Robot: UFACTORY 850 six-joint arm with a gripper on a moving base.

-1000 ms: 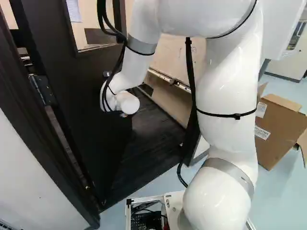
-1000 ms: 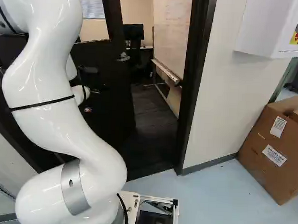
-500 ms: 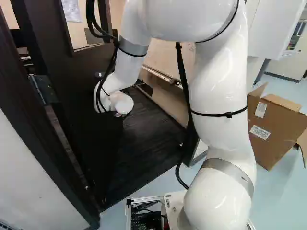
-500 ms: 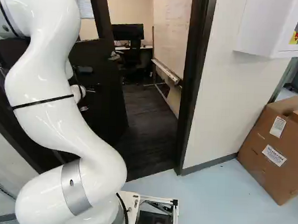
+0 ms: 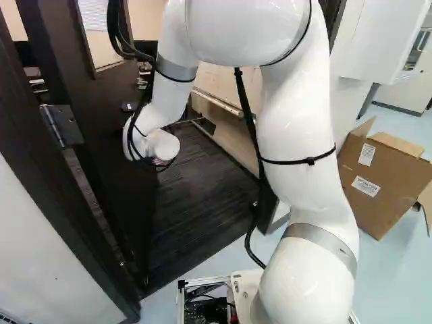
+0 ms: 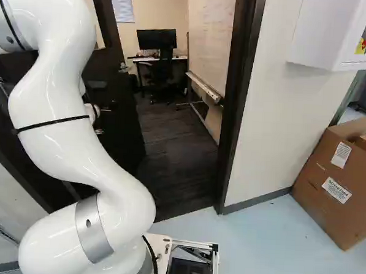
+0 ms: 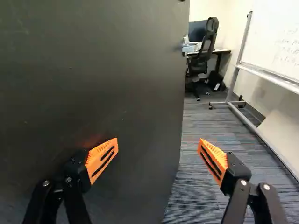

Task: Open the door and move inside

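Door point(image 7: 93, 70), flat and near-black, ajar ahead of the black, orange-padded, two-finger gripper point(image 7: 158, 141) — spread wide, grasping nothing. Free edge point(image 7: 182, 93) upright, lying ahead, between the fingers point(image 7: 101, 159); touch unclear. Probably needs a push away from the gripper. Well to its right, brown cardboard box point(image 6: 315, 199) — flaps open, contents hidden.

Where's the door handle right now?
In the wrist view, the handle is at the door's free edge, ahead of the hand, with the office chair beyond.
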